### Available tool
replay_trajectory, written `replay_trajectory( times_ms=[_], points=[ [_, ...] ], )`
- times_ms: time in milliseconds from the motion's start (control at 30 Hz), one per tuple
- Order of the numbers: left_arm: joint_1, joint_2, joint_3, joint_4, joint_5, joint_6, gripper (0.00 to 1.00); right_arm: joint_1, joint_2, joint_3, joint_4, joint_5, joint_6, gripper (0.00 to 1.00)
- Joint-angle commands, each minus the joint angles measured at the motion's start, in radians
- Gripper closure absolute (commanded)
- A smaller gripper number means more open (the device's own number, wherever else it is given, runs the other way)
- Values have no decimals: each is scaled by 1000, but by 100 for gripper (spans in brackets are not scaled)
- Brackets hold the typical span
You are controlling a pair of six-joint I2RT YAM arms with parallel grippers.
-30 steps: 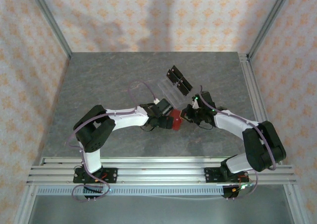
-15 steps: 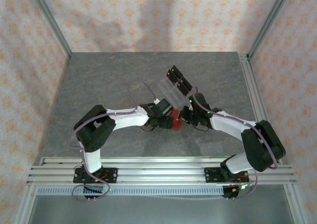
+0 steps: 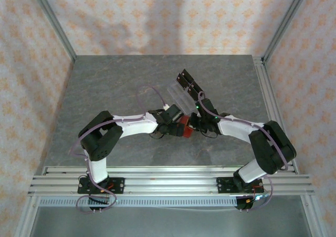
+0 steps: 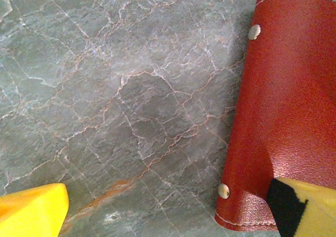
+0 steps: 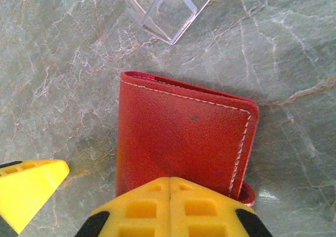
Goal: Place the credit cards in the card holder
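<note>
Nearest to me, my left arm (image 3: 131,124) and right arm (image 3: 241,128) are reaching out from the near edge of the desk (image 4: 105,90) and bending inward toward each other. They are meeting over the card holder (image 5: 178,142), which is lying flat on the desk about midway out.

My left pincer (image 4: 168,208) is standing spread wide. One yellow finger (image 4: 31,213) is sitting over bare desk, and the other, black-padded, is lying over a near corner of the card holder. My right pincer (image 5: 100,197) is spread as well, with one ribbed yellow finger lying across the holder's near edge and its mate off to the side above the desk. Neither is pinching anything.

The card holder is showing as a red rectangle with rounded corners, grained like leather, with pale stitching (image 5: 239,148) running along its border. Two small round metal studs (image 4: 254,32) are sitting along one long side. It is lying folded, a lower layer peeking out at one corner. I cannot tell whether anything is inside.

The desk is looking like smooth grey-green stone, crossed by pale cracks and rusty veins.

Just beyond the holder, apart from it, a clear plastic stand (image 5: 165,9) is lying with its open boxy end toward me, carrying flat black blocks (image 3: 185,80) at its far end.
</note>
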Motion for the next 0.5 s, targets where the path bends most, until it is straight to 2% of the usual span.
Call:
replay_trajectory(
  times_ms=[0, 467],
  points=[
    [-13, 29, -25, 1, -10, -10, 0, 8, 17, 27, 16, 25, 4, 100],
    [-12, 28, -29, 4, -9, -12, 0, 12, 61, 11, 15, 26, -13, 100]
  ],
)
